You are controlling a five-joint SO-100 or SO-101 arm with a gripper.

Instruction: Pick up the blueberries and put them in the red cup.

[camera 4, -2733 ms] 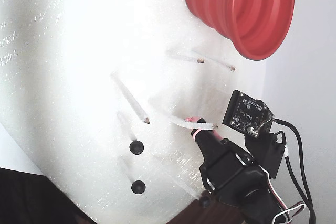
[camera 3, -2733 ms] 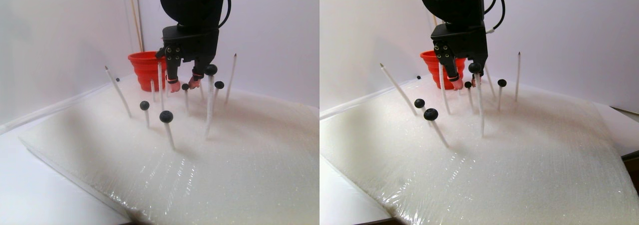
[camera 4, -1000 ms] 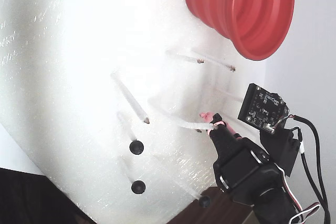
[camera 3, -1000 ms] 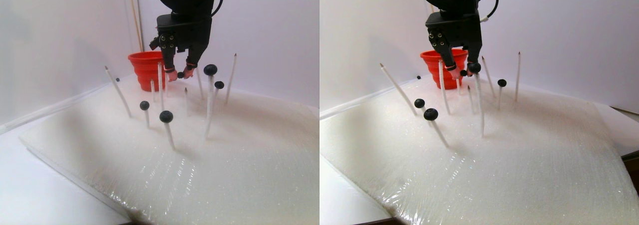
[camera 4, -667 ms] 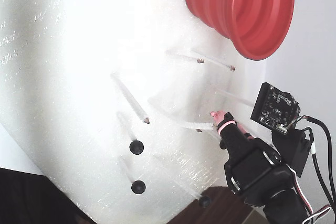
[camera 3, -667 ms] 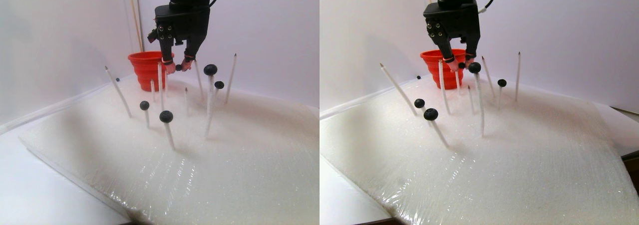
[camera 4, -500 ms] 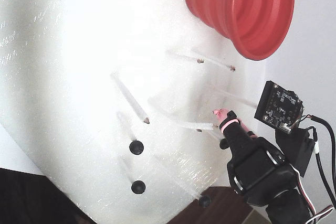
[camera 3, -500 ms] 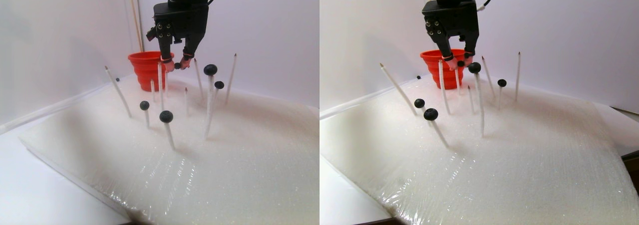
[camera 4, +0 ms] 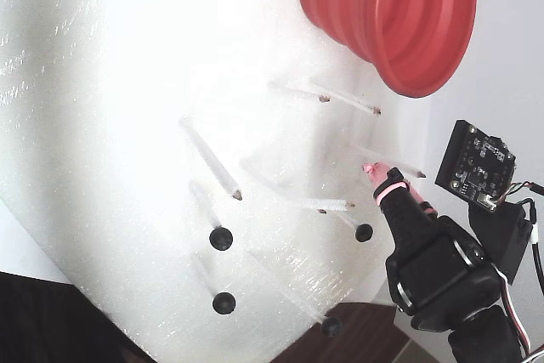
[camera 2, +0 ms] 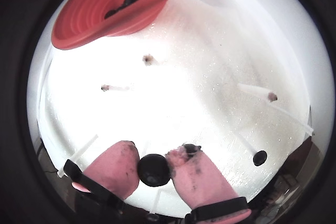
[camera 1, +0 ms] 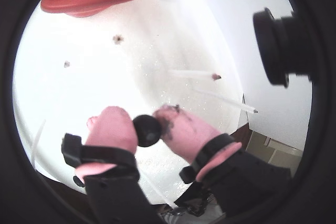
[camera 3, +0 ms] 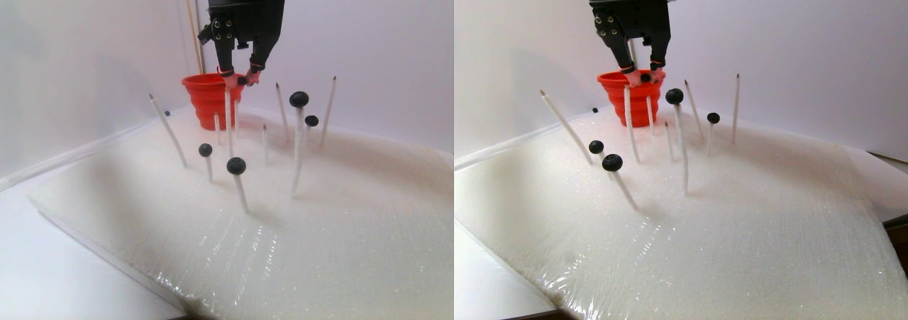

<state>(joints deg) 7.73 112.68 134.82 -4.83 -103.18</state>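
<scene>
My gripper (camera 2: 154,161) is shut on one blueberry (camera 2: 153,170), pinched between its pink fingertips (camera 1: 113,127). In the stereo pair view the gripper (camera 3: 241,81) hangs above the foam, beside the rim of the red cup (camera 3: 206,100), on its right. The ribbed red cup (camera 4: 382,14) holds several blueberries (camera 2: 123,2) in its bottom. Other blueberries sit on white sticks: a large one (camera 3: 299,98), a small one (camera 3: 311,120), and two nearer the front (camera 3: 236,166) (camera 3: 205,150).
A white foam sheet (camera 3: 106,256) covers the table, with a white wall close behind it. Bare pointed sticks (camera 3: 167,130) (camera 3: 328,111) stand tilted around the berries, some between the gripper and the cup. A small circuit board (camera 4: 476,163) rides on the arm.
The gripper closed on a blueberry, pulled it off its stick, then rose and moved left toward the red cup in the stereo pair view. That stick now stands bare.
</scene>
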